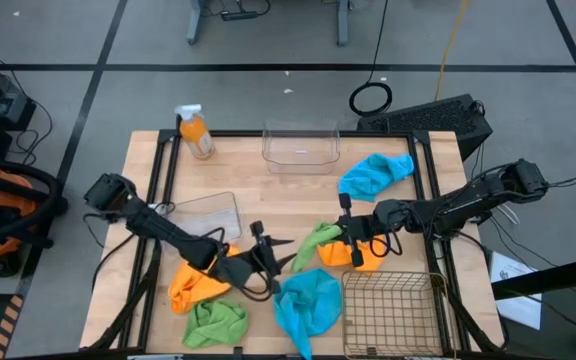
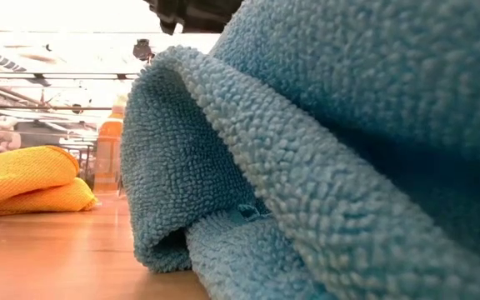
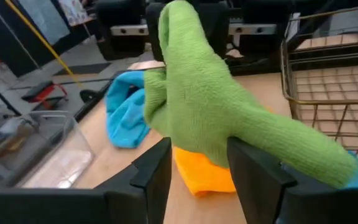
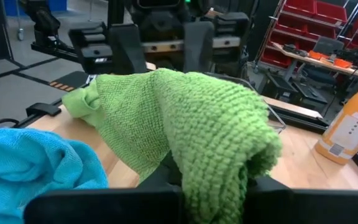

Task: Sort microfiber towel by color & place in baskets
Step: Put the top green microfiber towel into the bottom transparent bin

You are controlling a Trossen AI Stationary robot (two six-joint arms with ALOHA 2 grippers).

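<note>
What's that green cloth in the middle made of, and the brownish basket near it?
The green cloth looks like soft microfiber terry: a matte, nubby looped pile that drapes in limp folds. The square basket seems to be metal wire mesh with a bronze finish: thin rigid rods in an open grid, the wooden table showing through. Whether it is coated or bare metal is unclear.

Premises present as a robotics lab or workshop. Evidence: wooden table (image 1: 298, 190) on a black metal frame, standing on a grey floor (image 1: 268, 55) with taped lines; loose cables (image 1: 371, 97); red parts bins (image 4: 319, 25) on racking; overhead beams (image 2: 48, 79) behind.
</note>
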